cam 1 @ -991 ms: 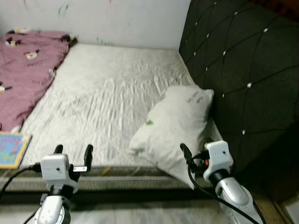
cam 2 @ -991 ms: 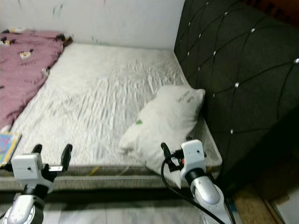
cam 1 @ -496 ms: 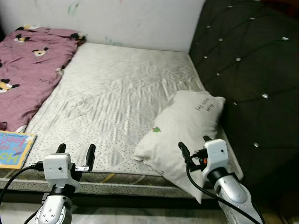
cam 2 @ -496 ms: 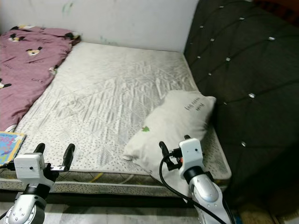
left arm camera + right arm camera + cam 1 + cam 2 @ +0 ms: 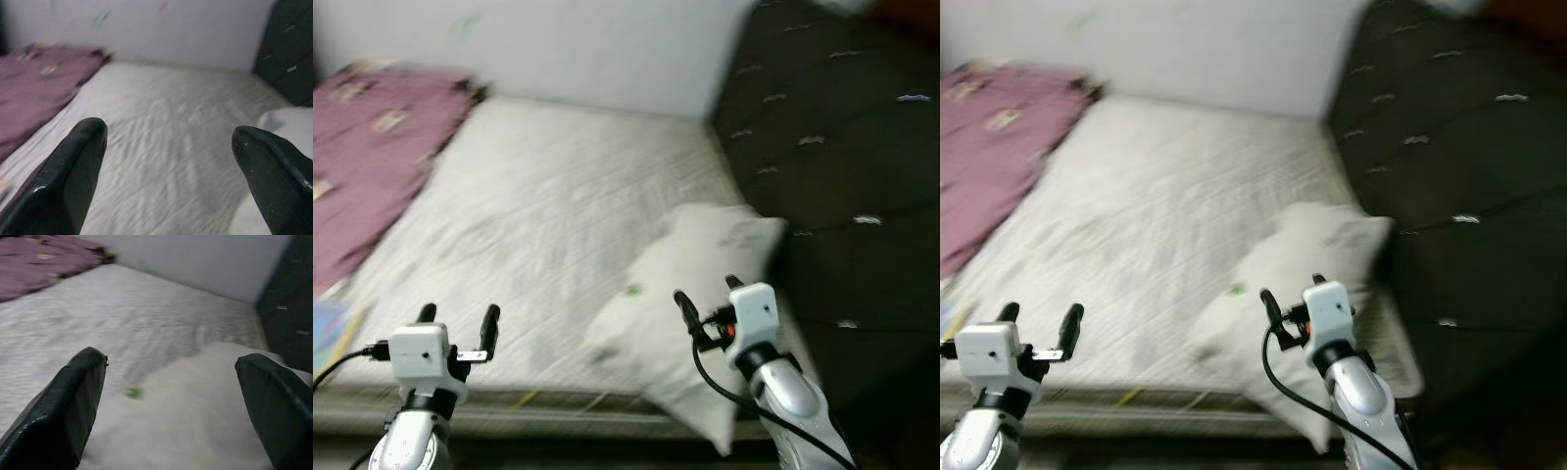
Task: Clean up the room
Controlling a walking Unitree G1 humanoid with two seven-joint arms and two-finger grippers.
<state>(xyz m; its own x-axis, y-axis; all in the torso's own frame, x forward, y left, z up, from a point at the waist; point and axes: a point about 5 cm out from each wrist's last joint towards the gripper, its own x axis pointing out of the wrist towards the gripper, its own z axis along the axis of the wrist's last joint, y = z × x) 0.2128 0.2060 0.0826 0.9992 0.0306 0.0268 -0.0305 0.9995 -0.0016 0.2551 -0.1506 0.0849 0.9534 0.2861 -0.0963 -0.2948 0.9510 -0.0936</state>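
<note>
- Left eye view: a white pillow (image 5: 690, 294) lies on the mattress (image 5: 538, 225) against the dark headboard (image 5: 842, 147) (frame blurred).
- The right gripper (image 5: 705, 305), fingers spread and empty, hovers just at the pillow's near edge.
- The left gripper (image 5: 458, 323), also released, hangs over the mattress edge, well apart from the pillow; a purple blanket (image 5: 362, 147) lies far left.

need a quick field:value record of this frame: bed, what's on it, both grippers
surface: mattress, bare, pale quilted cover
pillow: white pillow near the mattress's right front corner, beside the dark tufted headboard
blanket: purple blanket bunched on the mattress's far left side
wall: white wall behind the bed
left gripper: left gripper open, holding nothing, raised before the mattress's front edge
right gripper: right gripper open, holding nothing, hovering at the pillow
image quality: head views blurred, fine detail unreadable
</note>
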